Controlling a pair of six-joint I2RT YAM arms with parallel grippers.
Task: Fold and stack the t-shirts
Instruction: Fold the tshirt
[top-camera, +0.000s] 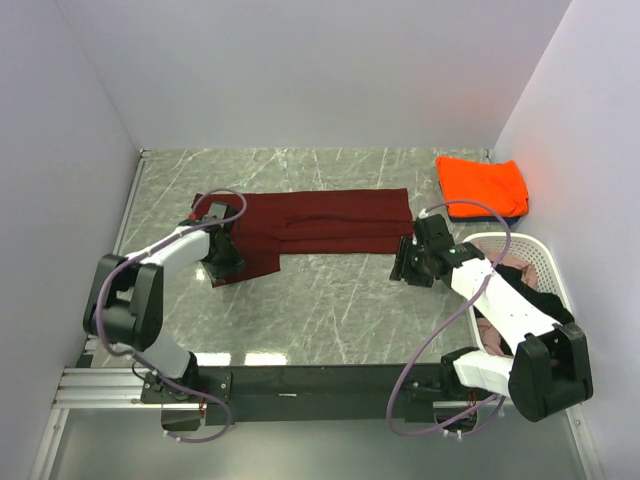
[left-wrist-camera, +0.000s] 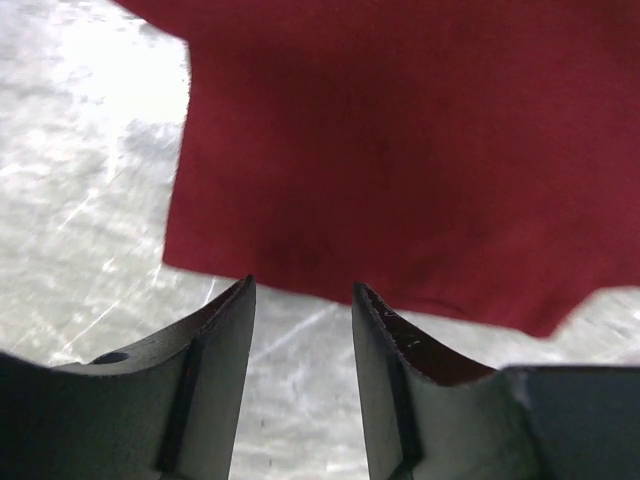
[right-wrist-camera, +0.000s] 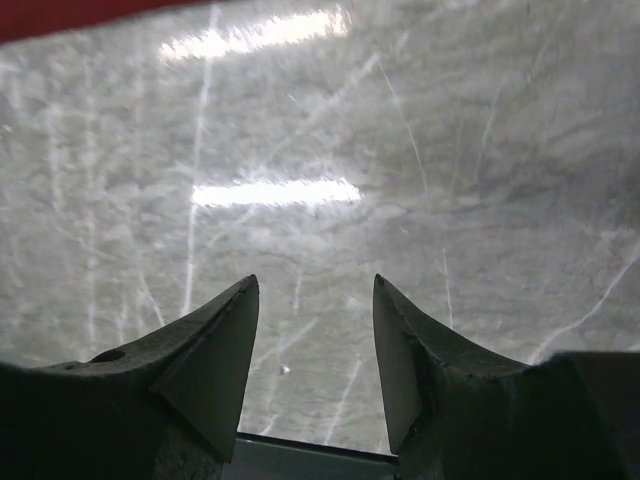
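Note:
A dark maroon t-shirt (top-camera: 320, 222) lies folded into a long strip across the middle of the marble table (top-camera: 330, 300). My left gripper (top-camera: 228, 265) hovers at its near-left corner. In the left wrist view that gripper (left-wrist-camera: 303, 290) stands open over bare marble, with the maroon hem (left-wrist-camera: 400, 150) just past its fingertips. My right gripper (top-camera: 403, 268) sits just off the shirt's near-right corner. In its own view the right gripper (right-wrist-camera: 316, 285) is open over marble, and only a maroon sliver (right-wrist-camera: 60, 15) shows at the top left. A folded bright orange t-shirt (top-camera: 480, 183) rests at the back right on a dark layer (top-camera: 516, 213).
A white perforated basket (top-camera: 548, 258) stands at the right edge beside the right arm, holding pale pink cloth (top-camera: 515, 262) and black cloth (top-camera: 545, 302). White walls close in the table on the left, back and right. A black rail (top-camera: 320, 378) runs along the near edge.

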